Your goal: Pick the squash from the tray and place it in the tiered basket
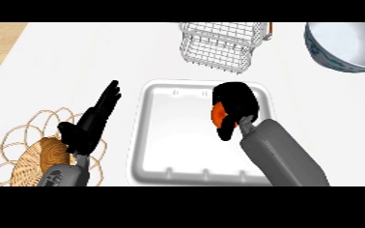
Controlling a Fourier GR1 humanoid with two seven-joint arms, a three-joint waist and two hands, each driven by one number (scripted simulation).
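1. Near left, a round woven mat (32, 149) lies on the counter (85, 58).
2. The left hand (89, 125) rests above it, fingers straight, holding nothing.
3. The white tray (164, 140) sits in the middle.
4. Over the tray's right side, the right hand (235, 104) curls round the orange squash (219, 115).
5. Farther back stands the wire tiered basket (221, 46).
6. Far right is a bowl (335, 46).

head view, steep downward (over counter (85, 58))

We see the tray (167, 140) mid-counter: behind it the tiered basket (217, 48), to its left a woven trivet (28, 149), far right behind it a bowl (339, 48).
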